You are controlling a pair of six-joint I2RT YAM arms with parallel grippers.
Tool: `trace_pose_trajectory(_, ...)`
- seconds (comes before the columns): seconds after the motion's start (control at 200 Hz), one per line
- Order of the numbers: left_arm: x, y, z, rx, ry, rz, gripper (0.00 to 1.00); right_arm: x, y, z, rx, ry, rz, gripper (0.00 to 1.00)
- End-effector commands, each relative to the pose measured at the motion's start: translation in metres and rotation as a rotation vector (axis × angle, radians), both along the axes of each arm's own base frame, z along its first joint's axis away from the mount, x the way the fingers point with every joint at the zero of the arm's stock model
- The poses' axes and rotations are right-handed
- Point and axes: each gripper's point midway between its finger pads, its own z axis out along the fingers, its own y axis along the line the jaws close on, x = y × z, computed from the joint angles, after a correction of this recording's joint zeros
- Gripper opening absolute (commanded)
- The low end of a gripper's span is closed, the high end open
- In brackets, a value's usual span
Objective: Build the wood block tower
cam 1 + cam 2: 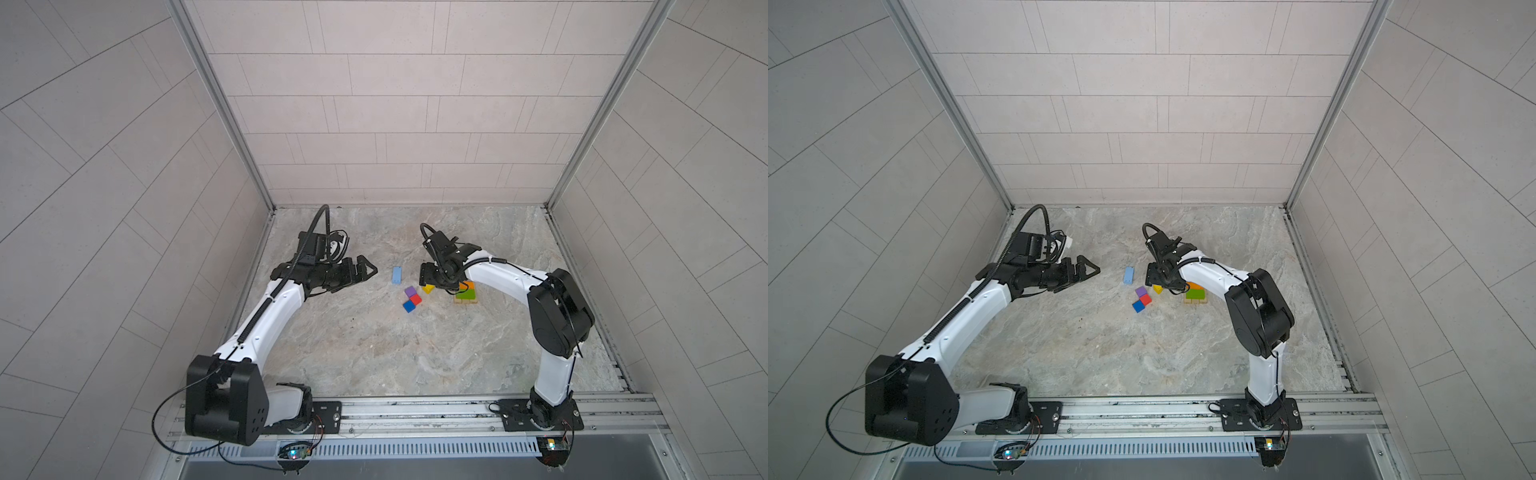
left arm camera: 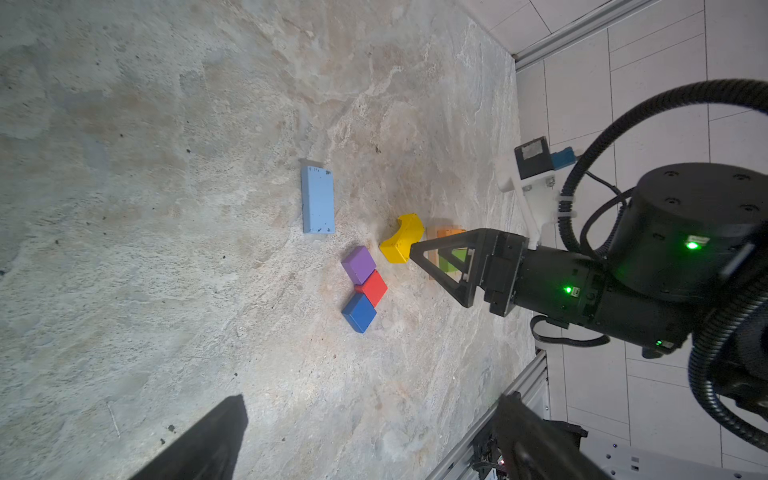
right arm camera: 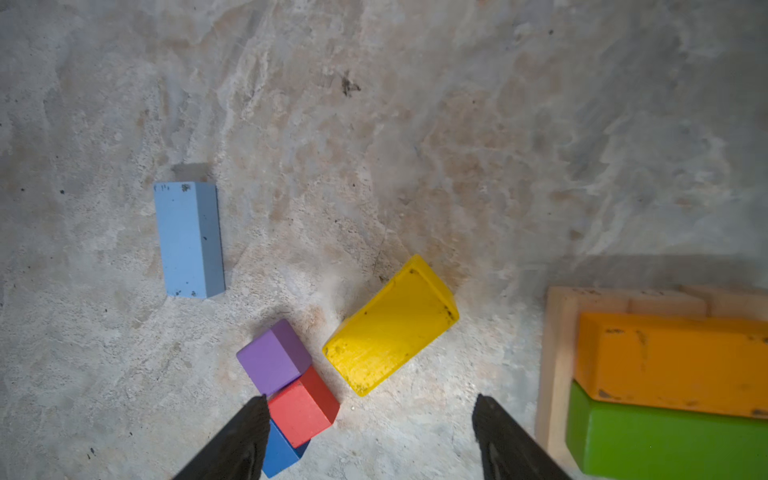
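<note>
The tower's start stands at the right: tan blocks (image 3: 557, 374) under an orange oblong (image 3: 673, 361) and a green oblong (image 3: 665, 436), also seen in a top view as the tower (image 1: 467, 294). The yellow block (image 1: 428, 288) (image 3: 390, 326) lies loose and slanted to its left. Purple (image 3: 272, 357), red (image 3: 303, 407) and blue (image 3: 282, 453) cubes touch in a diagonal row. A light-blue oblong (image 1: 397, 276) (image 3: 187, 239) lies apart, farther left. My right gripper (image 3: 370, 401) hangs open well above the floor, over the yellow block, holding nothing. My left gripper (image 1: 353, 281) (image 2: 374, 399) is wide open, well left of the blocks.
The blocks lie on a marbled grey table (image 1: 374, 345) boxed in by tiled walls. An aluminium rail (image 1: 415, 409) runs along the front edge with both arm bases on it. The right forearm (image 1: 498, 274) passes over the tower's back side.
</note>
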Motion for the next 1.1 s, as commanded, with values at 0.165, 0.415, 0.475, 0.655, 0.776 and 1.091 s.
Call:
trace_pose_trajectory(0.165, -0.001, 0.001, 0.000, 0.001, -0.015, -0.003, 0.99, 0.012, 0.009, -0.014, -0.002, 0.017, -0.022, 0.78)
trace_pose_trajectory(0.415, -0.001, 0.001, 0.000, 0.004, -0.015, -0.002, 0.99, 0.024, 0.013, -0.021, 0.000, 0.027, -0.015, 0.75)
trace_pose_trajectory(0.475, -0.001, 0.002, 0.000, 0.003, -0.014, -0.002, 0.99, 0.027, 0.014, -0.022, -0.002, 0.027, -0.014, 0.74)
trace_pose_trajectory(0.655, -0.001, 0.002, 0.000, 0.007, -0.015, -0.001, 0.99, 0.028, 0.010, -0.023, -0.041, 0.032, -0.001, 0.67)
trace_pose_trajectory(0.776, 0.000, 0.002, 0.000, 0.004, -0.014, -0.002, 0.99, 0.026, 0.007, -0.025, -0.059, 0.037, 0.007, 0.62)
trace_pose_trajectory(1.091, -0.001, 0.002, -0.001, 0.005, -0.014, -0.002, 0.99, 0.023, 0.003, -0.030, -0.125, 0.046, 0.036, 0.51)
